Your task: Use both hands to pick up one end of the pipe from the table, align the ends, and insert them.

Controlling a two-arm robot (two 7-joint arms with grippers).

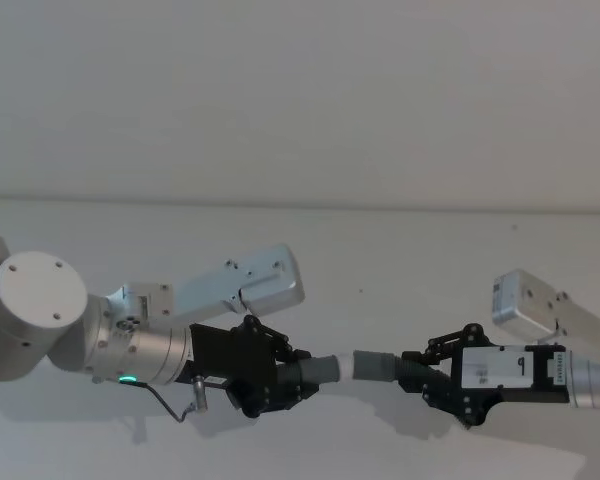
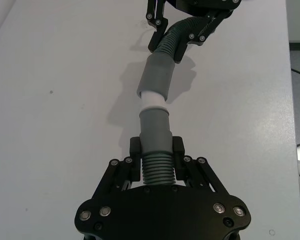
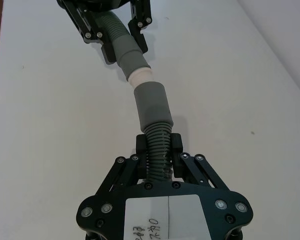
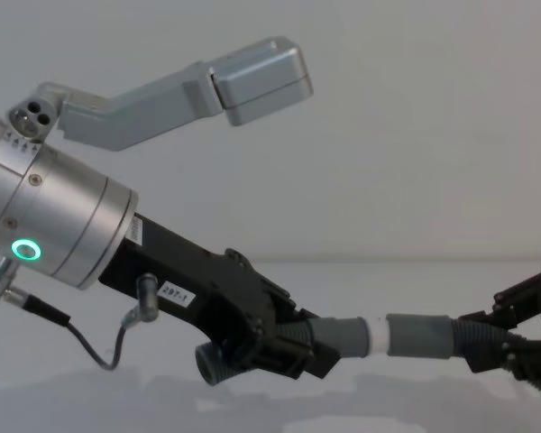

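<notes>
Chest view: left black two-finger gripper [image 4: 284,347] and right gripper [image 4: 514,347], both clamping ribbed dark-grey hose pieces [image 4: 343,336], are holding cuffs coaxial w/ white tip [image 4: 376,336] entering socket [image 4: 419,336].

Two hose pieces, one [image 1: 315,371] in the left hand [image 1: 285,378] and one [image 1: 385,366] in the right hand [image 1: 432,378], are meeting over one white bench [image 1: 380,260], making two hands, two hoses, two cuffs and one white tip [image 2: 153,102].
</notes>
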